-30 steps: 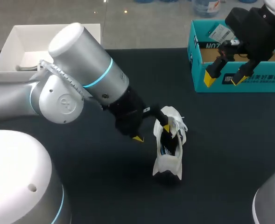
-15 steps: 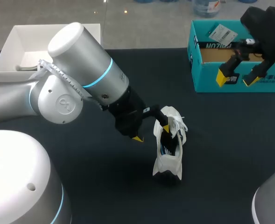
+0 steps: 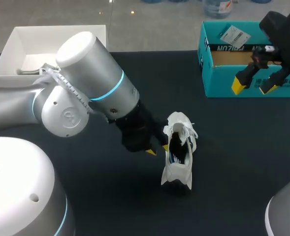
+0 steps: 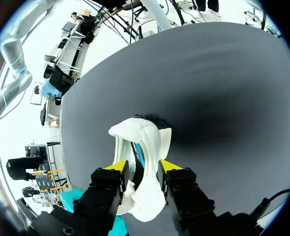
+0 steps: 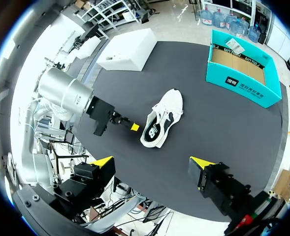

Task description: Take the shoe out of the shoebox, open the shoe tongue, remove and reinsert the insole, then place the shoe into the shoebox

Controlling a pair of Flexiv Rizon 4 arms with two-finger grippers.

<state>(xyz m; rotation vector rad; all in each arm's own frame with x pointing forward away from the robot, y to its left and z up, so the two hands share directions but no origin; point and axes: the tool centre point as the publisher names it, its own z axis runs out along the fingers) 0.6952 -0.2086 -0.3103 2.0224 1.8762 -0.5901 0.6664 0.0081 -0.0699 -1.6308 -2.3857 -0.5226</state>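
Once left gripper [image 4: 144, 167] pinches upper of white fabric sneaker [image 4: 140, 135], pull open slowly, without dragging whole shoe across dark surface [image 4: 223, 88].

**A:** Where does the head camera sit?

**B:** High behind the arms, looking down on the dark tabletop [image 3: 243, 147]. The white lace-up sneaker [image 3: 177, 172] is mid-frame.

**A:** And the wrist cameras?

**B:** The left one is right up against the sneaker, looking along the left pincer [image 4: 143, 167]. The right one hangs well above the sneaker, facing down over the whole tabletop. All three views share the sneaker.
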